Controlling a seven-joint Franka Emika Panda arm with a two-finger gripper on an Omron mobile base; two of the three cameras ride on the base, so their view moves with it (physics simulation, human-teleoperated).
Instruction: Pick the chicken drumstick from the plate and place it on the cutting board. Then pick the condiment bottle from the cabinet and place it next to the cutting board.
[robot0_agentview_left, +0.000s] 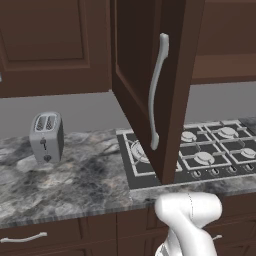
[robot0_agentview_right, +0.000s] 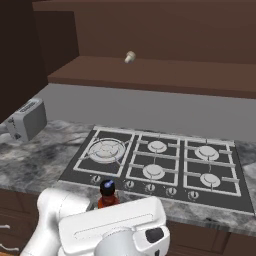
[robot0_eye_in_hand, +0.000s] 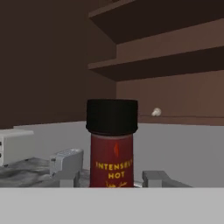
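Red condiment bottle (robot0_eye_in_hand: 112, 146) sits clamped in the gripper (robot0_eye_in_hand: 112, 178) in the hand view; right base view shows its cap above the stove (robot0_agentview_right: 220, 155).

- The robot arm (robot0_agentview_left: 187, 215) is shiny white and made of fat round tubes.
- One rounded elbow part has a thin dark line running around it.
- In the right base view the hand block (robot0_agentview_right: 117, 227) is a white box with a long thin groove on top.
- A small black round part sits on its corner.
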